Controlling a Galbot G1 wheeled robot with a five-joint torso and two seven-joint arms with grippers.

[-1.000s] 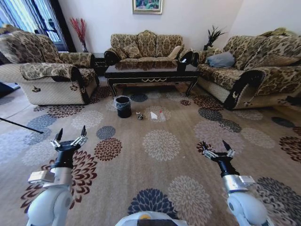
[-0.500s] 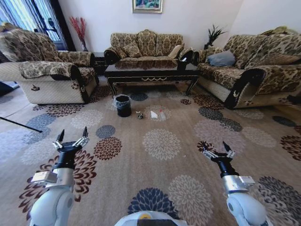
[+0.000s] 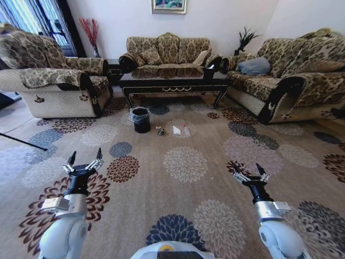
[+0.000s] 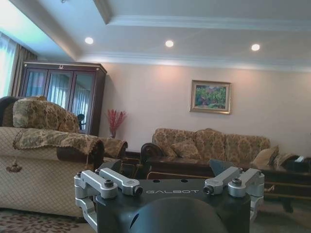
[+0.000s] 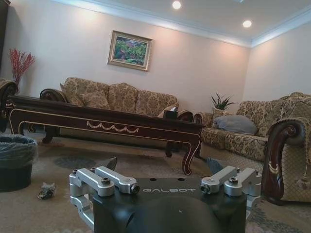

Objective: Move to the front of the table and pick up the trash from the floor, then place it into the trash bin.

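Observation:
The dark wood table [image 3: 175, 85] stands far ahead, in front of the middle sofa. On the carpet before it sits the round black trash bin [image 3: 141, 120] with a clear liner. Right of the bin lies the trash: a dark crumpled wrapper [image 3: 160, 132], a white folded paper [image 3: 176, 130] and a clear bottle [image 3: 186, 130]. My left gripper [image 3: 83, 163] and right gripper [image 3: 250, 174] are held low near me, both open and empty, well short of the trash. The right wrist view shows the table [image 5: 112, 127], the bin [image 5: 14, 160] and the wrapper [image 5: 46, 190].
Patterned sofas flank the floor: one on the left [image 3: 51, 89], one at the back [image 3: 167, 51], one on the right [image 3: 291, 81]. A small black tissue box [image 3: 209, 73] sits on the table. Open flowered carpet [image 3: 183, 167] lies between me and the trash.
The whole head view has shifted slightly, so the camera has moved a little. The left arm sits a bit lower in the picture. Both grippers stay open.

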